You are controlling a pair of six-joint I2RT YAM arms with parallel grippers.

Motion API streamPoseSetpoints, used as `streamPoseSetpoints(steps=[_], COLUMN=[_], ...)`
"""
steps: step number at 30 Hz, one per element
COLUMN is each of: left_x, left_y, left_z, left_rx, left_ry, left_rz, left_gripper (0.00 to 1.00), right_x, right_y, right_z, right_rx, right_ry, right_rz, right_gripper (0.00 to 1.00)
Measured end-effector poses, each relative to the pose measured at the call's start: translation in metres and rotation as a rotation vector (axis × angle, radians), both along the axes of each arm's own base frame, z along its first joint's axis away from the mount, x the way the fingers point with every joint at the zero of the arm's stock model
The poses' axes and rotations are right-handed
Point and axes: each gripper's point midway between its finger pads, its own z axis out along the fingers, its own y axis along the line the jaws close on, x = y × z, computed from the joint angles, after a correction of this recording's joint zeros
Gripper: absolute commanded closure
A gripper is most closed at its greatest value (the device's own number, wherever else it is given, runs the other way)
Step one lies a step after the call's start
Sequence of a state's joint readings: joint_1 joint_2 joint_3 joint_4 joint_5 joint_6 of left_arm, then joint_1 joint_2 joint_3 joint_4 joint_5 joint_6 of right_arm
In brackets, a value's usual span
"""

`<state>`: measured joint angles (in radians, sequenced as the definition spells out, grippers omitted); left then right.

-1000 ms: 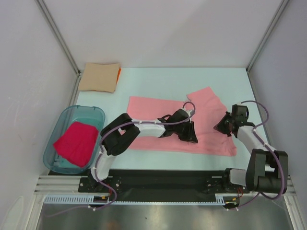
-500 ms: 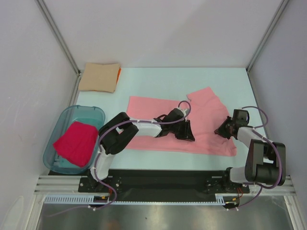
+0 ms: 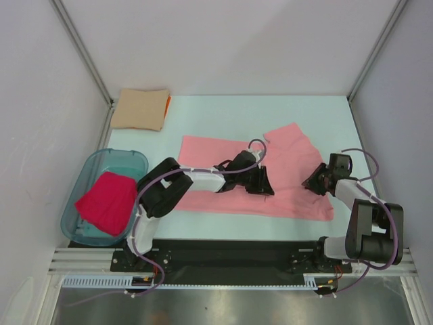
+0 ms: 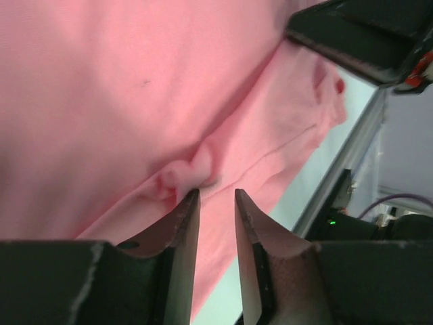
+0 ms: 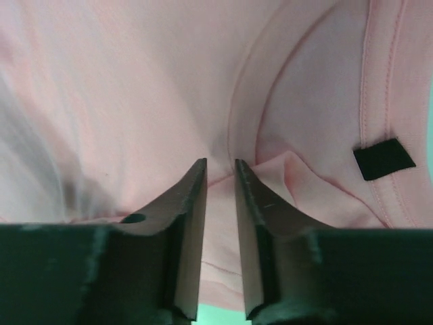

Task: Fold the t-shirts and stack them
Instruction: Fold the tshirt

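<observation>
A salmon-pink t-shirt (image 3: 216, 152) lies spread across the middle of the table, its far right corner folded up. My left gripper (image 3: 265, 187) rests low on its middle. In the left wrist view the left gripper (image 4: 218, 194) is open by a narrow gap, a small pucker of cloth (image 4: 181, 175) at one fingertip and nothing between the pads. My right gripper (image 3: 313, 181) sits at the shirt's right edge. In the right wrist view the right gripper (image 5: 220, 162) is also narrowly open over the collar, beside the dark label (image 5: 383, 158). A folded tan t-shirt (image 3: 141, 108) lies on an orange one (image 3: 168, 103) at the back left.
A translucent teal tub (image 3: 95, 160) at the left front holds a crimson-pink t-shirt (image 3: 107, 202). White walls with metal posts close in the table on three sides. The arms' bases and a black rail (image 3: 230, 254) run along the near edge.
The right jaws have parted a little and let the cloth go. The left gripper has slid slightly left and farther back along the shirt. The shirt lies much as before.
</observation>
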<state>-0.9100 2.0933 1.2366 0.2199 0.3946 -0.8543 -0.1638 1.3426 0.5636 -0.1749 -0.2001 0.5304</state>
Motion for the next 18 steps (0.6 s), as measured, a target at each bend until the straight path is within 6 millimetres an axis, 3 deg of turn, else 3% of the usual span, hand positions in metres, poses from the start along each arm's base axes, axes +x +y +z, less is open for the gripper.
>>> streamPoseSetpoints(steps=[4, 7, 10, 12, 14, 18], left_x=[0.009, 0.028, 0.061, 0.093, 0.126, 0.181], left_y=[0.023, 0.041, 0.065, 0.093, 0.128, 0.201], left_z=[0.012, 0.052, 0.094, 0.114, 0.119, 0.102], left_rx=[0.074, 0.073, 0.046, 0.048, 0.074, 0.177], left_ry=[-0.071, -0.158, -0.242, -0.285, -0.302, -0.270], left_rz=[0.019, 0.034, 0.084, 0.149, 0.226, 0.353], left_gripper=[0.54, 0.50, 0.44, 0.41, 0.41, 0.47], right_x=[0.017, 0.049, 0.087, 0.114, 0.138, 0.202], right_y=[-0.004, -0.012, -0.021, -0.028, -0.033, -0.039], right_z=[0.014, 0.033, 0.049, 0.055, 0.057, 0.055], right_rx=[-0.014, -0.048, -0.087, -0.123, -0.150, -0.191], right_ry=[-0.042, -0.099, -0.158, -0.187, -0.206, -0.233], right_rz=[-0.003, -0.003, 0.007, 0.022, 0.043, 0.108], right_gripper=[0.53, 0.45, 0.36, 0.30, 0.26, 0.25])
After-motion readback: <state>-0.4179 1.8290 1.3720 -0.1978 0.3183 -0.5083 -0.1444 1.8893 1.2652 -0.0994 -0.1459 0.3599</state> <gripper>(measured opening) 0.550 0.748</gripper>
